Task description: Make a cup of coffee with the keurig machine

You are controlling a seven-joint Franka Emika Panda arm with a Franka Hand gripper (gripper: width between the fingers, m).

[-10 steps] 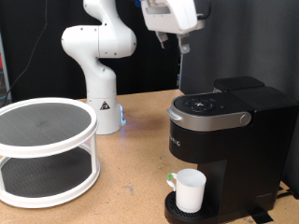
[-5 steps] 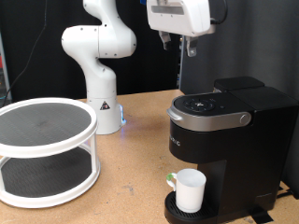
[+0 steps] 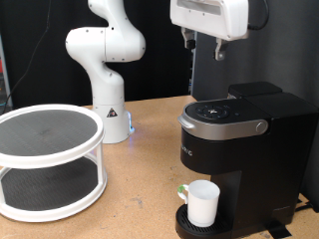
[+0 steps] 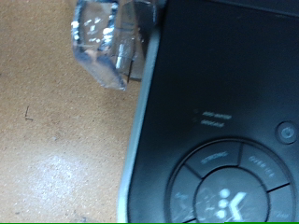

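The keurig machine (image 3: 244, 149) is black and stands on the table at the exterior view's right, with its silver-handled lid down. The white cup (image 3: 202, 204) stands upright on the drip tray under the spout, with a bit of green at its side. My gripper (image 3: 203, 52) hangs high above the machine's top, open and empty. In the wrist view one clear fingertip (image 4: 101, 39) shows over the wooden table, beside the machine's black top (image 4: 224, 84). The round button panel (image 4: 229, 187) is below the hand and also shows in the exterior view (image 3: 221, 110).
A white two-tier round rack (image 3: 48, 159) stands at the exterior view's left. The white arm base (image 3: 108, 70) rises behind it at the back of the wooden table (image 3: 140, 189). A black backdrop closes off the rear.
My gripper has moved towards the exterior view's right, from above the machine's left edge to above its top. The cup and the machine have not moved.
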